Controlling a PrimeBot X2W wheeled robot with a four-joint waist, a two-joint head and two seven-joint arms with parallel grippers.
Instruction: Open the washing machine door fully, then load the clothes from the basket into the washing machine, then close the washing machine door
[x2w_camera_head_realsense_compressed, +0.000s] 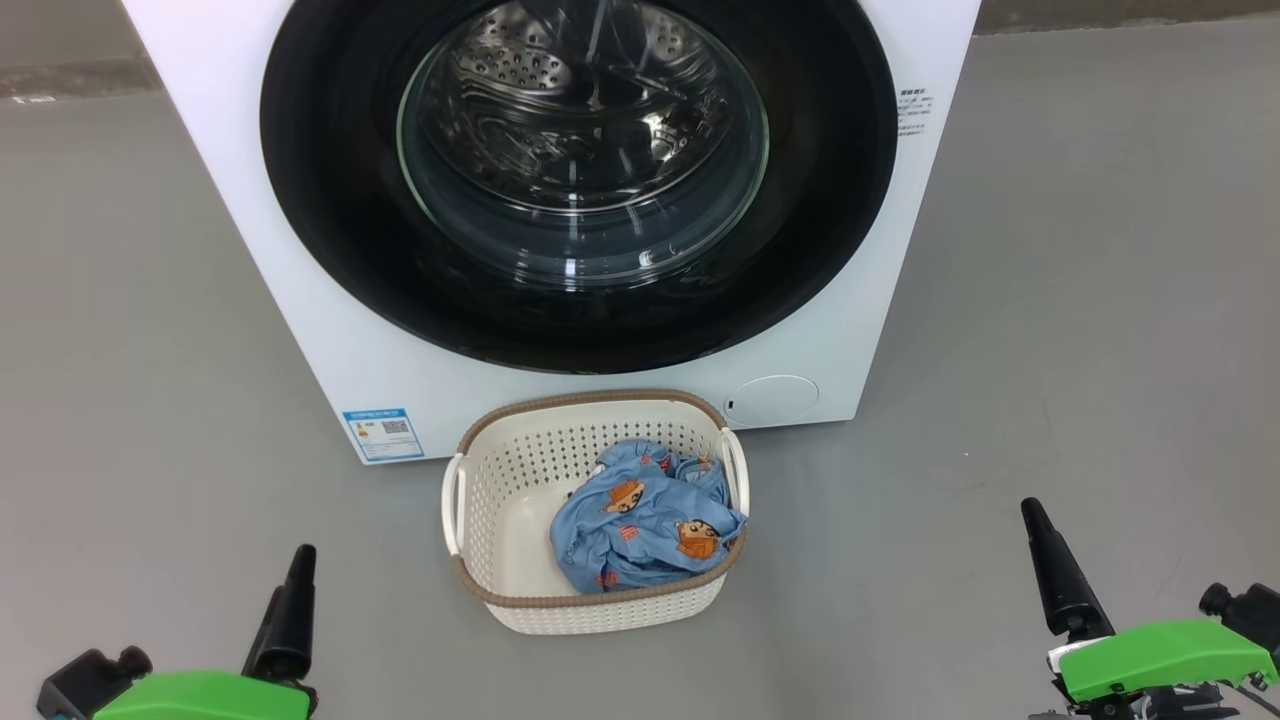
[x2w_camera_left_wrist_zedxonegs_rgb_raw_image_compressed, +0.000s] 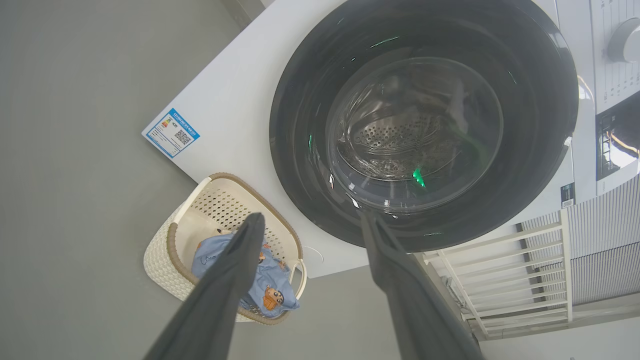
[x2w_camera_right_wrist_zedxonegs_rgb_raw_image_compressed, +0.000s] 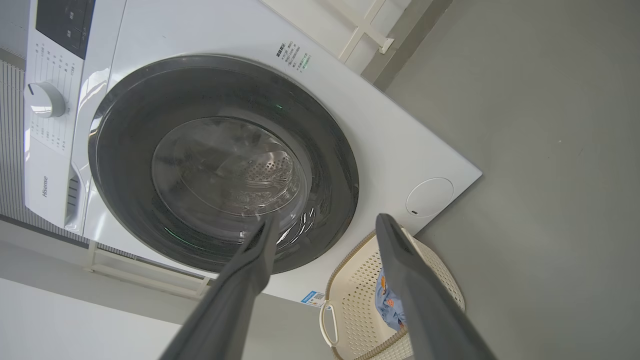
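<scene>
Left tool (x2w_camera_left_wrist_zedxonegs_rgb_raw_image_compressed: 311, 220) and right tool (x2w_camera_right_wrist_zedxonegs_rgb_raw_image_compressed: 327, 220) are spread, empty. The basket (x2w_camera_head_realsense_compressed: 590, 397) ahead may be knocked as the washing machine door (x2w_camera_head_realsense_compressed: 330, 200) is reached.

Smooth grey floor (x2w_camera_head_realsense_compressed: 1100, 250) — evenly lit; white slatted rack (x2w_camera_left_wrist_zedxonegs_rgb_raw_image_compressed: 566, 265).

Both arms are held low and well apart, the left gripper (x2w_camera_left_wrist_zedxonegs_rgb_raw_image_compressed: 312, 220) and the right gripper (x2w_camera_right_wrist_zedxonegs_rgb_raw_image_compressed: 327, 220) each pointing forward with jaws spread wide, holding nothing.
</scene>
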